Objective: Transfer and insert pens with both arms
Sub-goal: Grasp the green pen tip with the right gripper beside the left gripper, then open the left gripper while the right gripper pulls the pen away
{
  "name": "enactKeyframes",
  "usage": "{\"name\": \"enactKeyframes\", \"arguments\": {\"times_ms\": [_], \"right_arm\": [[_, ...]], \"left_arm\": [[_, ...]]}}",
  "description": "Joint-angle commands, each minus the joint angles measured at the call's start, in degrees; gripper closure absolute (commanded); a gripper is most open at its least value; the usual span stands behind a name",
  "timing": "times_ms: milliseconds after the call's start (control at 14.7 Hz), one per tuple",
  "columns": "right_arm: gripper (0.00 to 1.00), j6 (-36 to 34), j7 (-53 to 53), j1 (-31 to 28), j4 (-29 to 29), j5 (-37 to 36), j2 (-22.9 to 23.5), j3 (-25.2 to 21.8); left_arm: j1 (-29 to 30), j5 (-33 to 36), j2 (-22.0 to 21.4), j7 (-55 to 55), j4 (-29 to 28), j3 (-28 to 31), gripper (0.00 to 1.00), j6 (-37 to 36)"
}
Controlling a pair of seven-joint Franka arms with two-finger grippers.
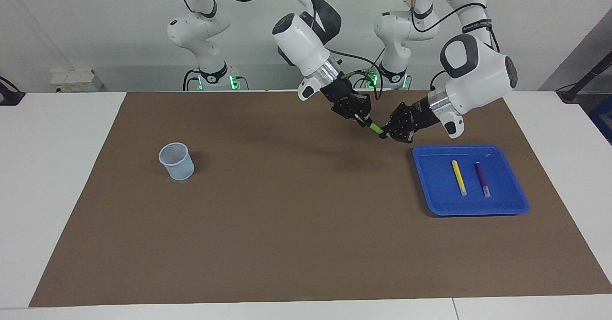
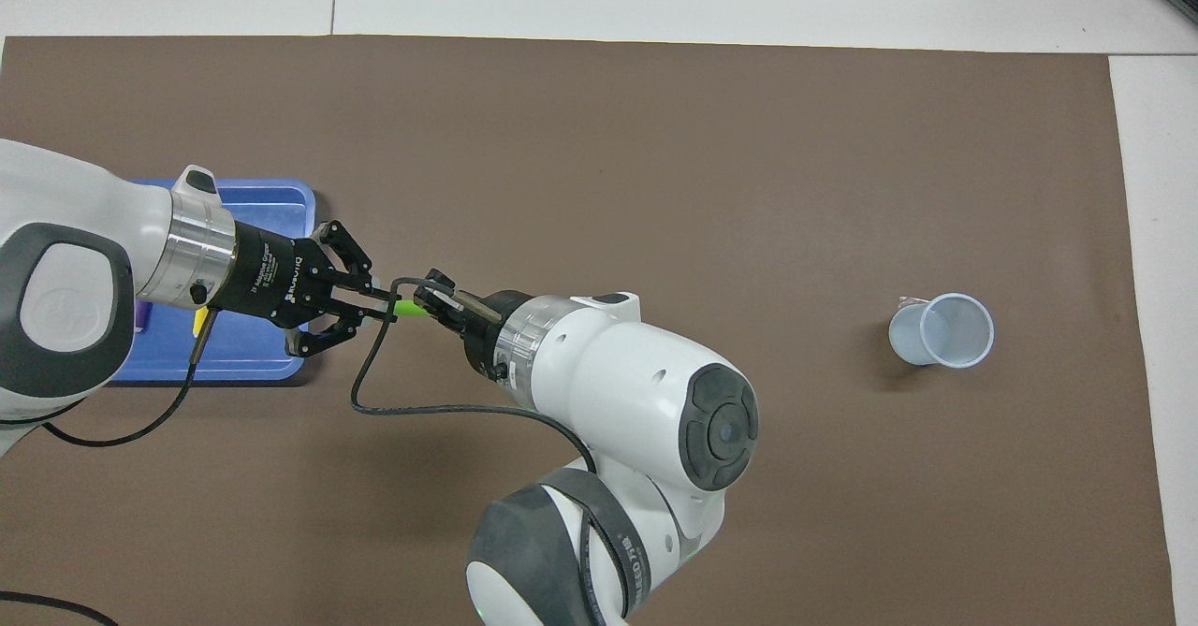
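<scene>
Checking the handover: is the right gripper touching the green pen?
Touching: in the facing view the right gripper closes around the green pen's upper end.

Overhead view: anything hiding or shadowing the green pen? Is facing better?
Overhead view: the green pen shows only as a short stub between the left gripper and right gripper; the left arm covers most of the blue tray. Facing view: pen partly hidden by both grippers, soft arm shadows on the mat, no glare.

Both white arms reached inward until their black grippers nearly met, raised in the air. The left gripper [image 1: 385, 133] and right gripper [image 1: 361, 118] each pinched one end of a green pen [image 1: 374, 127].
</scene>
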Motion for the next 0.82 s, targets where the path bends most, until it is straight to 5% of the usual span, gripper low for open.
{"name": "enactKeyframes", "arguments": {"times_ms": [0, 68, 136, 341, 546, 751], "right_arm": [[1.00, 0.10, -2.96, -0.72, 0.22, 1.40, 0.32, 0.14], [1.00, 0.01, -3.32, -0.72, 0.22, 1.40, 0.32, 0.14], [1.00, -0.07, -3.32, -0.72, 0.13, 1.40, 0.32, 0.06], [1.00, -0.42, -6.64, -0.89, -1.10, 1.40, -0.11, 0.06], [1.00, -9.53, -20.14, -4.39, -1.98, 1.22, -1.26, -0.12], [1.00, -17.55, -32.45, -9.49, -6.70, -0.27, -3.88, -0.29]], "left_arm": [[-0.65, -0.92, -2.05, 0.17, -2.16, 0.46, 1.00, 0.42], [-0.65, -0.83, -2.05, 0.61, -2.07, 0.46, 0.56, 0.42], [-0.65, -0.83, -2.05, 1.05, -2.16, 0.46, 0.02, 0.51], [-0.74, -0.83, -2.13, 1.32, -2.16, 0.46, 0.00, 0.42], [-0.65, -0.83, -2.40, 1.75, -2.16, 0.46, 0.00, 0.34], [-0.13, -0.04, -2.75, 17.52, -2.59, 0.81, 0.00, -1.41]]}}
